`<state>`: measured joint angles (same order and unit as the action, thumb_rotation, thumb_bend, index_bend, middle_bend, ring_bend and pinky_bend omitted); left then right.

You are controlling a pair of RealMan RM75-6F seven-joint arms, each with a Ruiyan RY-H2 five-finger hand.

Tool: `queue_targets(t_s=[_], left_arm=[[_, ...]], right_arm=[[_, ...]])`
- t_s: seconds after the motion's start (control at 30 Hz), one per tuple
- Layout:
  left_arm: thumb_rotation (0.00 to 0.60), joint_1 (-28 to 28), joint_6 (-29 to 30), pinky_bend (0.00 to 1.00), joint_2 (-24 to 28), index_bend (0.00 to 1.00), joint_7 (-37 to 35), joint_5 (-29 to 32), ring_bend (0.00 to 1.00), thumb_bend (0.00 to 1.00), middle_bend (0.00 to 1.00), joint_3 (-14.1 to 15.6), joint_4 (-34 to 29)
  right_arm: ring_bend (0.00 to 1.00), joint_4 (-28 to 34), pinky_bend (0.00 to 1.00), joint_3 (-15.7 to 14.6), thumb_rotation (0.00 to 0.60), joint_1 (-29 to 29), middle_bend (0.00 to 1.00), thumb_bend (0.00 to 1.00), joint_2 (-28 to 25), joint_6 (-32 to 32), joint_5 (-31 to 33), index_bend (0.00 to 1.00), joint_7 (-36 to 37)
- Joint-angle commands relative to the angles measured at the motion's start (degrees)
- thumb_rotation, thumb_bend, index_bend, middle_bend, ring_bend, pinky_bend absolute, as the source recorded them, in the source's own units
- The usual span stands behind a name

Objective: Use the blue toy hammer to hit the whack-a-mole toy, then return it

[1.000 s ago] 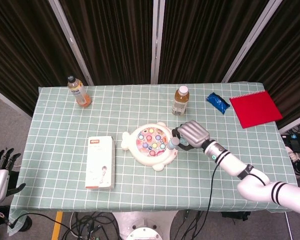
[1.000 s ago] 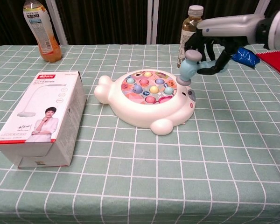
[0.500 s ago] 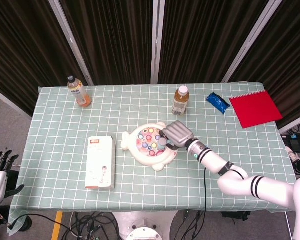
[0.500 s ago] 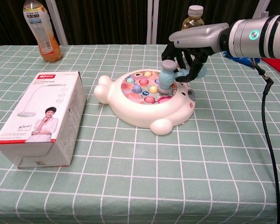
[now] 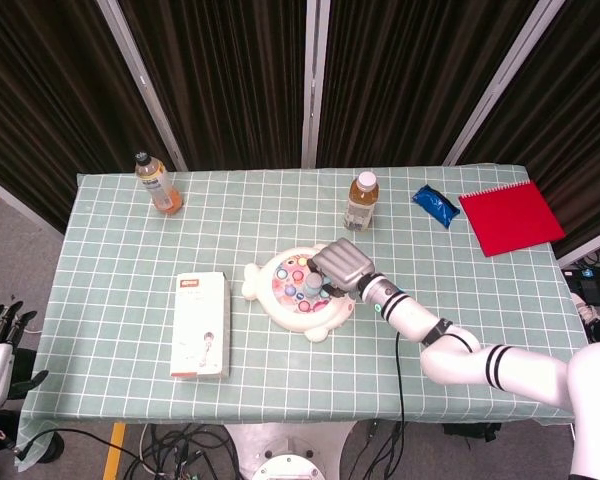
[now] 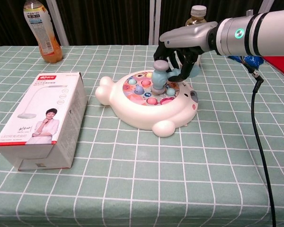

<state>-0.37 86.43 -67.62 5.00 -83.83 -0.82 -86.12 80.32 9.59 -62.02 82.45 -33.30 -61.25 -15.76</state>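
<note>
The table [image 5: 460, 300] wears a green checked cloth, and dark curtains [image 5: 230, 70] hang behind it. The whack-a-mole toy [image 6: 149, 101] lies near the table's middle. The right robot hand [image 6: 182, 47] grips the blue toy hammer [image 6: 159, 75], whose head is down on the toy's buttons. The left robot hand [image 5: 0, 335] stays off the table's left edge, fingers spread. A white box [image 6: 42, 118] lies left of the toy.

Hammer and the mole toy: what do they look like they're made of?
Blue toy hammer: likely smooth moulded plastic, soft sheen on its head. Whack-a-mole toy: glossy cream plastic shell, judging by the highlights, with coloured plastic-looking pegs. Right hand grips the hammer.
</note>
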Motion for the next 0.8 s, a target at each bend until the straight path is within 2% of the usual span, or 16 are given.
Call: queue_targets(t_s=[0.03,0.27,0.43,0.6,0.8], left_arm=[[0.6,0.0,0.0,0.0,-0.1,0.17,-0.1,-0.1,0.0,0.0,0.07,0.0,0.1],[0.6,-0.1,0.1,0.0,0.0,0.17,-0.2,-0.3,0.0,0.0,0.07,-0.2,0.1],[0.6,-0.2,0.2,0.0,0.0,0.17,0.0,-0.4,0.0,0.0,0.07,-0.2,0.1],[0.6,0.1,0.1,0.0,-0.1,0.17,-0.3,0.0,0.0,0.0,0.07,-0.1,0.3],[0.6,0.4,0.4,0.0,-0.2,0.17,-0.6,-0.1,0.0,0.0,0.07,0.0,0.6]], right_arm=[[0.47,0.4,0.58,-0.1,0.6,-0.6,0.61,0.55,0.4,-0.8,1.8,0.72,-0.9],[0.47,4.1,0.58,1.6,0.6,-0.4,0.61,0.55,-2.2,-3.3,1.8,0.72,0.1],[0.47,1.6,0.58,1.2,0.6,-3.3,0.61,0.55,0.4,-1.2,4.6,0.72,-2.1],[0.47,-2.0,0.58,-0.4,0.6,-6.0,0.61,0.55,3.8,0.4,7.8,0.72,-5.1],[0.47,0.3,0.58,-0.4,0.6,-5.0,0.61,0.55,2.1,-3.0,8.4,0.72,-5.0]])
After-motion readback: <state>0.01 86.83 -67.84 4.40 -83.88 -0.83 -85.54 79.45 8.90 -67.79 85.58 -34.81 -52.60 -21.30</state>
